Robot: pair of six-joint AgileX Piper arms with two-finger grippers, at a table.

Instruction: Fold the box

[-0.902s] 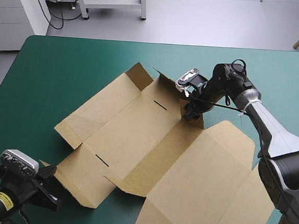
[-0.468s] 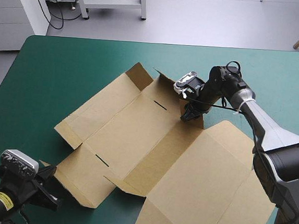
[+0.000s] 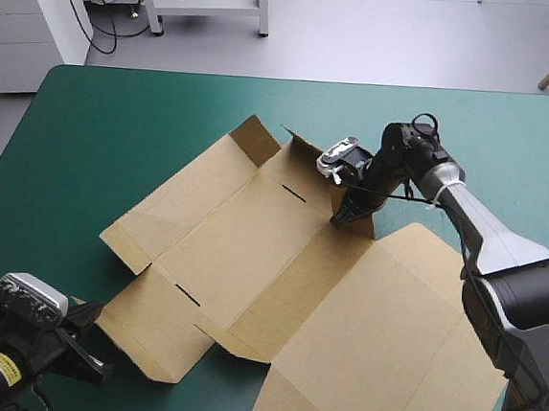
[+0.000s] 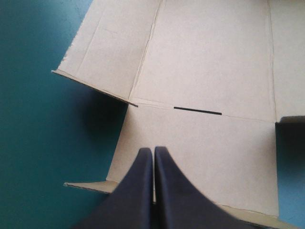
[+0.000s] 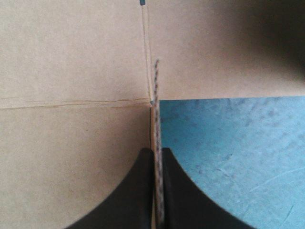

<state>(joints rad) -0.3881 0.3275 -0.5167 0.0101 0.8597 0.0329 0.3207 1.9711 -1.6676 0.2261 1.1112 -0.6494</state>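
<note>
The brown box (image 3: 251, 252) lies as a mostly flat cut sheet across the teal-green table (image 3: 117, 134). Near the sheet's far side a small flap (image 3: 359, 211) stands upright, and my right gripper (image 3: 344, 216) is shut on it. In the right wrist view the flap's thin edge (image 5: 156, 109) runs up between the black fingers (image 5: 143, 191) of the right gripper (image 5: 157, 151). My left gripper (image 3: 95, 363) sits shut at the front left corner. Its tips (image 4: 153, 150) hover over a flap of the box (image 4: 205, 57), near its outer edge.
The wide lid panel (image 3: 378, 340) reaches toward the front right edge. Two short flaps (image 3: 261, 137) stand slightly raised at the sheet's far corner. Another low flap (image 4: 90, 83) rises beside the left gripper.
The right gripper's fingers, apart earlier, have come together on the upright flap, and the wrist has shifted slightly. The left arm has barely moved.
</note>
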